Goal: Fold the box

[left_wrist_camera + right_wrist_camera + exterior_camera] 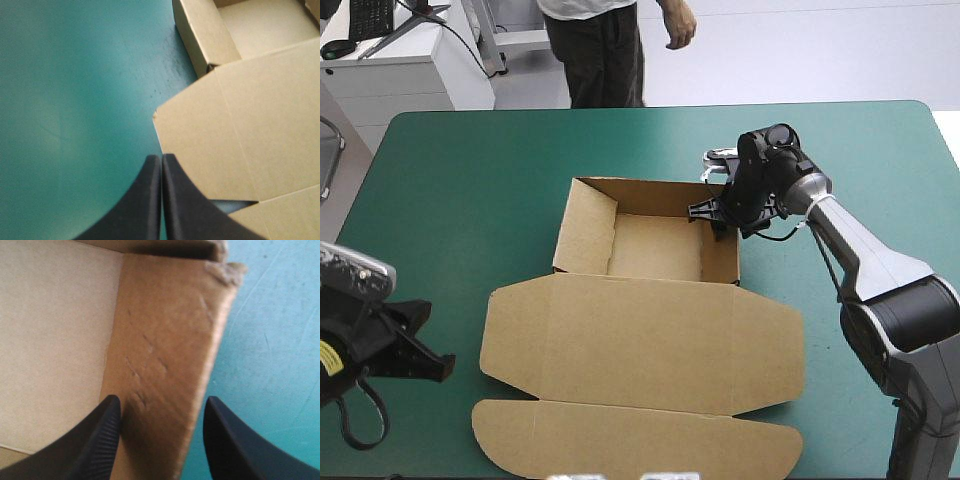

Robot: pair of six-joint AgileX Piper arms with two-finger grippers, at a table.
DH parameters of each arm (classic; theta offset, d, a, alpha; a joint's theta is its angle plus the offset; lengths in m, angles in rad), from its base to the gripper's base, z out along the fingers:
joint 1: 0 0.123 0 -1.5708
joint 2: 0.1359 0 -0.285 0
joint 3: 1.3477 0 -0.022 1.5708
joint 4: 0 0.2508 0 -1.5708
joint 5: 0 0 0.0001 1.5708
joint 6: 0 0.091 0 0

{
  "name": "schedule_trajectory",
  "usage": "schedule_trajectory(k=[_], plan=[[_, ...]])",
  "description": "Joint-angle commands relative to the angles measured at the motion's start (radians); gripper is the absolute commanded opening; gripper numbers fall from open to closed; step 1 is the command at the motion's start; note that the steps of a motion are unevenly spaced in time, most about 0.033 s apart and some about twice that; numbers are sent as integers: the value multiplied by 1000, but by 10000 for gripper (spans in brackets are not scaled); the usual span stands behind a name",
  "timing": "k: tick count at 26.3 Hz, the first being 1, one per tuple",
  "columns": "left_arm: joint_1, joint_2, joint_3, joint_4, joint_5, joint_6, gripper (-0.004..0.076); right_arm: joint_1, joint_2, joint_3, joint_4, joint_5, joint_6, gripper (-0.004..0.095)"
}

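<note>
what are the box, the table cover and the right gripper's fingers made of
Box: brown cardboard, matte; creased fold lines and dented wall. Cover: teal-green, smooth, faint sheen, maybe vinyl or rubber mat. Right gripper fingers: black, matte, finely ribbed, likely rubber or plastic.

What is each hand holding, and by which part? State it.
Nothing is held: right hand open astride the box at its right wall; left hand shut, empty.

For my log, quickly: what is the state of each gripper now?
Left gripper: shut, holding nothing.
Right gripper: open, one finger on each side of the box wall.
</note>
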State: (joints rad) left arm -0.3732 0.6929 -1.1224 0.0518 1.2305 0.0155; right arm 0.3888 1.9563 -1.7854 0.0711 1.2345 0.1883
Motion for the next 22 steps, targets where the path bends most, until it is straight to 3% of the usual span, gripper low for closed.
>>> schedule_trajectory(k=[1, 5, 6, 15, 22], plan=[[-4, -101, 150, 0, -137, -30, -10, -4, -37, -21, 45, 19, -3, 354], [-4, -201, 334, -2, -172, -39, -10, -4, -18, -20, 59, 19, -3, 91], [-4, -223, 376, -2, -172, -48, -10, -4, -18, -20, 57, 19, -3, -26], [-4, -396, 582, -3, -110, -120, -10, -32, -70, -26, -47, 19, -37, -16], [-4, -427, 584, 5, -89, -120, -10, -346, -128, -26, -163, 21, -141, -16]])
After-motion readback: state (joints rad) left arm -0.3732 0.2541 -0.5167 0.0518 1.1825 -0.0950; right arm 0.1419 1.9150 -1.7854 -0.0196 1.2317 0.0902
